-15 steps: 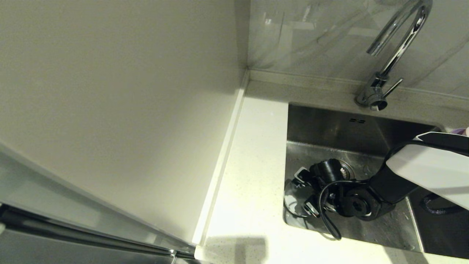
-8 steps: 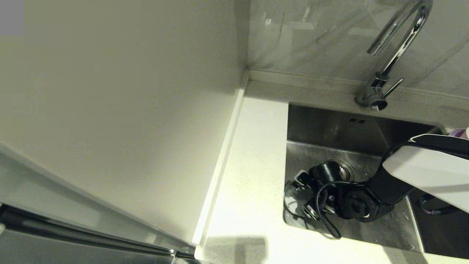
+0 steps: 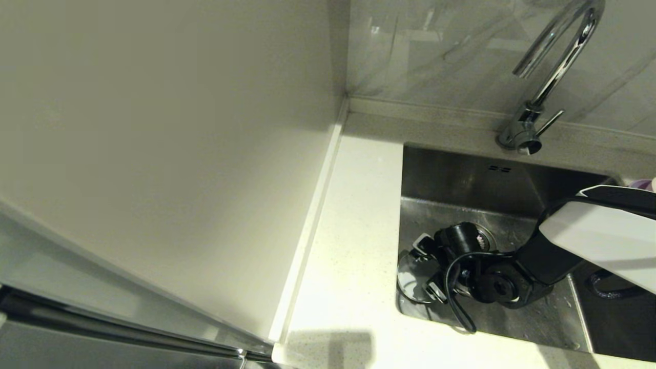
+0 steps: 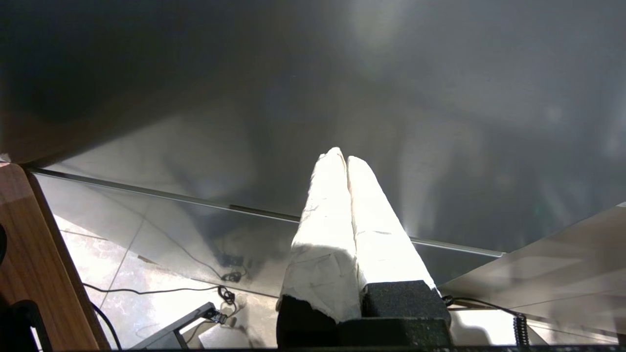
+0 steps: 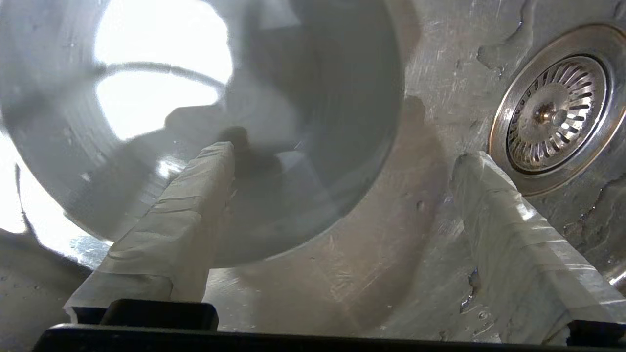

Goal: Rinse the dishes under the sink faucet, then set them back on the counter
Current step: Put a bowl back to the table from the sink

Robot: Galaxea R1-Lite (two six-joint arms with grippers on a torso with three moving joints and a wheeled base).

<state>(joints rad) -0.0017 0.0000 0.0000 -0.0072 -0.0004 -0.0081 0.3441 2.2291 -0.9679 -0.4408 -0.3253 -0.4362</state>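
A small pale bowl (image 3: 411, 274) sits upright in the near left corner of the steel sink (image 3: 461, 174). My right gripper (image 3: 428, 266) reaches down into the sink and stands open at the bowl (image 5: 244, 98). One finger (image 5: 195, 195) lies over the bowl's inside, and the other finger (image 5: 494, 205) is outside it, beside the drain strainer (image 5: 557, 112). The rim runs between them, untouched on the outer side. The chrome faucet (image 3: 553, 66) rises behind the sink with no water running. My left gripper (image 4: 342, 155) is parked out of the head view, shut and empty.
White counter (image 3: 353, 230) runs left of the sink up to a cream wall panel (image 3: 179, 154). A lilac sliver (image 3: 640, 183) peeks out behind my right arm at the far right. Water drops lie on the sink floor. The sink walls stand close around the gripper.
The right gripper shifted slightly over the bowl and came back to nearly the same spot. Its jaws stay open.
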